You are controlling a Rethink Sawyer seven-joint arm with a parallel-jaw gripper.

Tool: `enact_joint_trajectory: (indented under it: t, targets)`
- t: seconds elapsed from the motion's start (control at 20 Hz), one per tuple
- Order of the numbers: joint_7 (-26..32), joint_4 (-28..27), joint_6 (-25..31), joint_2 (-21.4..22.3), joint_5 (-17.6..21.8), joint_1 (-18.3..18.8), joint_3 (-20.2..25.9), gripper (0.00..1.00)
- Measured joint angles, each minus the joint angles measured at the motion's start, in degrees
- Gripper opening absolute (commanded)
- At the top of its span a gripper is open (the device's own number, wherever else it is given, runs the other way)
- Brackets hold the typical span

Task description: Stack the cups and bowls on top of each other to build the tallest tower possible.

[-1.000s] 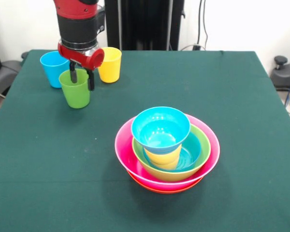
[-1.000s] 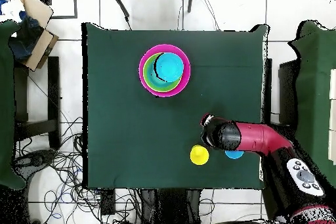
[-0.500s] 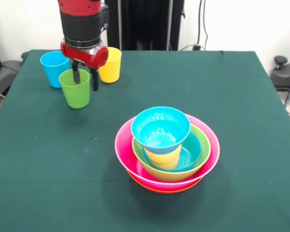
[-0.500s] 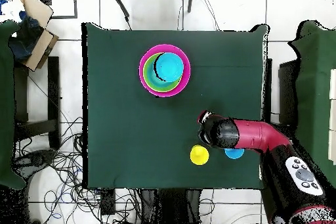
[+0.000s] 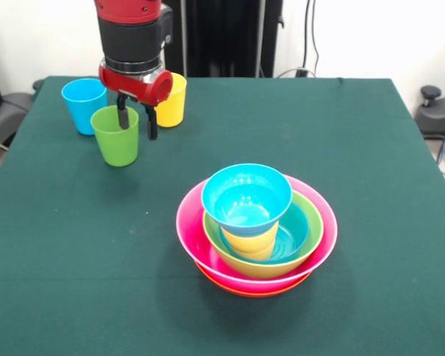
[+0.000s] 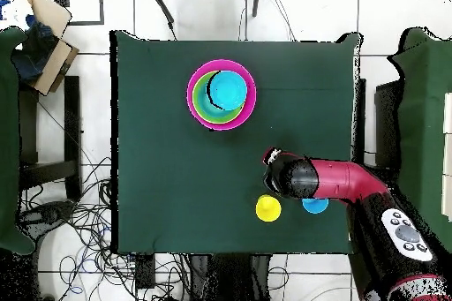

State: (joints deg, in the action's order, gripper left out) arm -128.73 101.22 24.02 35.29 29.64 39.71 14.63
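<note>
Green cloth covers the table (image 5: 371,148), and the tower (image 5: 256,230) sits low in the middle of the front view. It is not tall yet. At the bottom, an orange bowl (image 5: 252,289) peeks out under a big pink bowl (image 5: 200,245). A lime green bowl (image 5: 308,237) sits inside that. A blue bowl (image 5: 293,236) lies in it, then a squat yellow-orange cup (image 5: 249,241), and another blue bowl (image 5: 246,199) rests on top.

Three cups wait in the upper left of the frame: a light blue cup (image 5: 81,105), a green cup (image 5: 116,136) and a yellow cup (image 5: 170,100). None of them is on the tower.

The gripper (image 5: 136,120) hangs just over the right edge of the green cup, with its two black fingers (image 5: 152,123) spread apart and holding nothing. From above, the arm (image 6: 331,181) hides the green cup.

I think about half the job is done, and the three cups still need to go on. I cannot see a small red bowl.
</note>
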Motion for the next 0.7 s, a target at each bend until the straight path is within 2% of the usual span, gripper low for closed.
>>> enact_joint_trajectory:
  t: [0.7]
  targets:
    - [0.0, 0.1, 0.0, -2.2, 0.1, 0.0, 0.0, 1.0]
